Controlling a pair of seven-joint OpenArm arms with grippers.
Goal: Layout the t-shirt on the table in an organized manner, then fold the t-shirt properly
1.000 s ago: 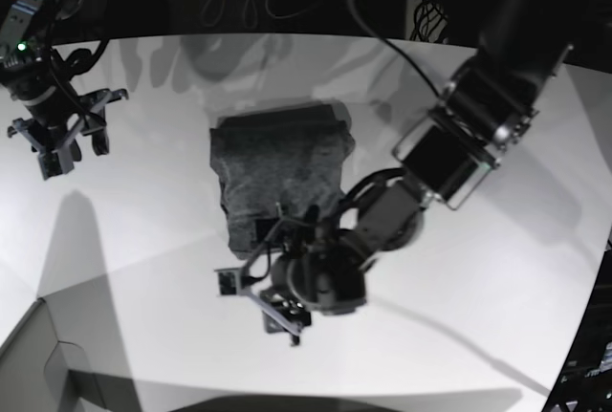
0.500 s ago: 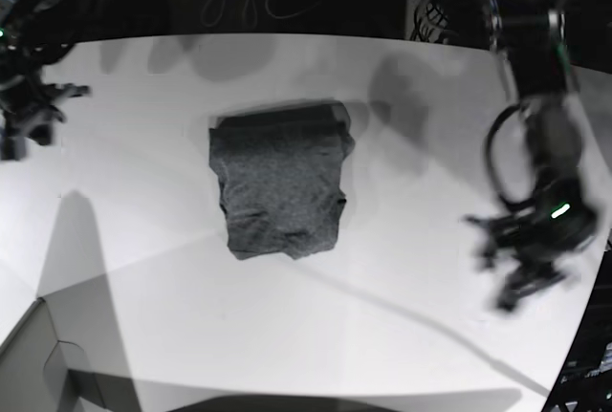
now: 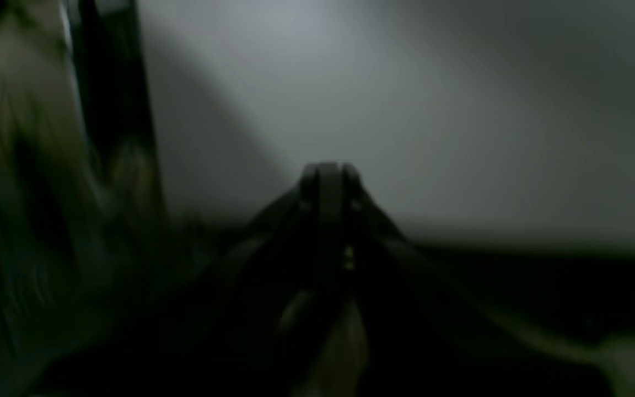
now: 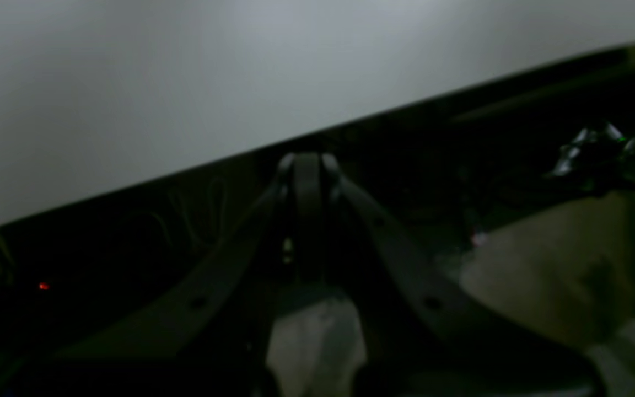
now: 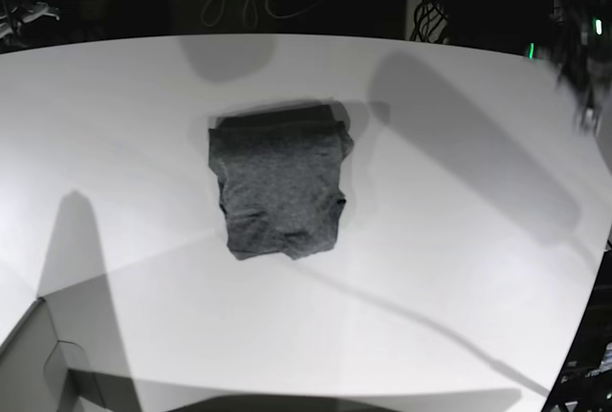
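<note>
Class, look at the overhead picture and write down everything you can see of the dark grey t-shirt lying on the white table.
The dark charcoal heather-grey knit t-shirt lies folded into a compact, roughly rectangular bundle near the middle of the large white table. Its surface looks soft and speckled, with no print. Stacked layers show as a darker band along the far edge; the near edge is slightly uneven, with a small corner poking out. It rests flat on the tabletop, and nothing else touches it.

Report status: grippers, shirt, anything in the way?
Left gripper shut, empty. Right gripper shut, empty. Shirt folded into a compact rectangle on the table, both arms clear of it. Nothing in the way.
</note>
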